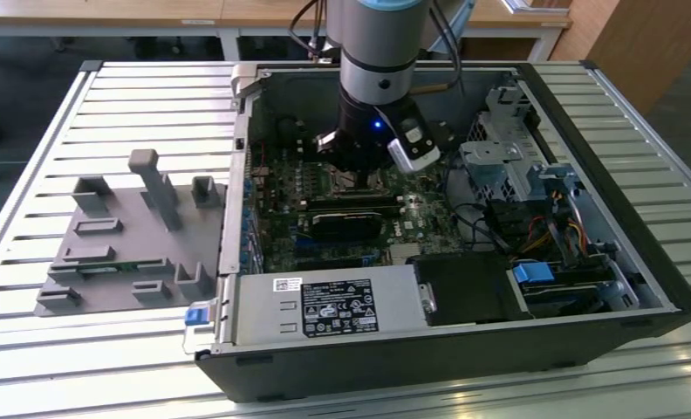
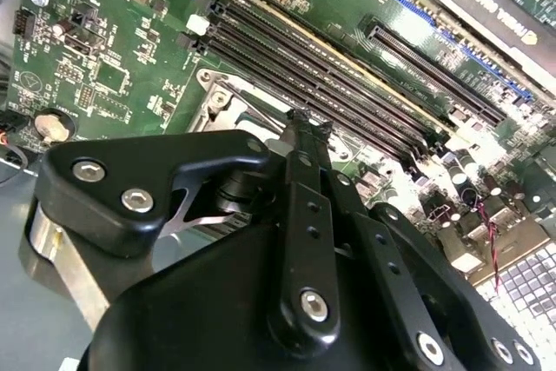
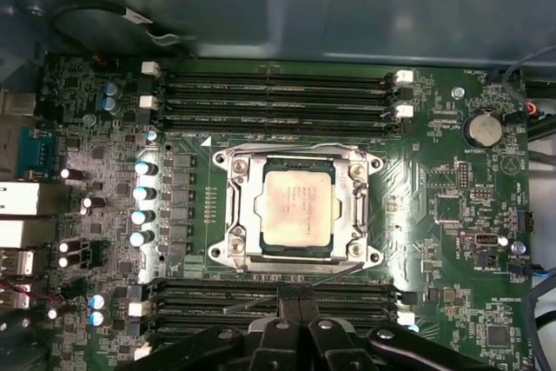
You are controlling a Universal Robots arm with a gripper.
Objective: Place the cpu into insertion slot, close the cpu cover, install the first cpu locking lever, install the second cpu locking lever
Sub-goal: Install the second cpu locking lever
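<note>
In the first wrist view the cpu (image 3: 297,206), a square silvery chip, lies flat in the insertion slot (image 3: 228,254). The cpu cover (image 3: 252,215), a thin silver frame, lies down around it. A thin metal locking lever (image 3: 334,276) slants over the memory slots beside the socket, close to my gripper (image 3: 296,301). The two black fingers are pressed together with nothing seen between them. I cannot tell whether they touch the lever. The second wrist view shows the gripper (image 2: 304,119) from behind, its tip over the socket's corner. In the exterior view the gripper (image 1: 348,170) hangs low over the board inside the case.
Long black memory slots (image 3: 274,84) run on both sides of the socket. A black card (image 1: 345,223) stands just in front of it. The open case has a power supply (image 1: 322,310), drive cages (image 1: 502,161) and cables. A grey fixture plate (image 1: 125,244) lies outside, at the exterior view's left.
</note>
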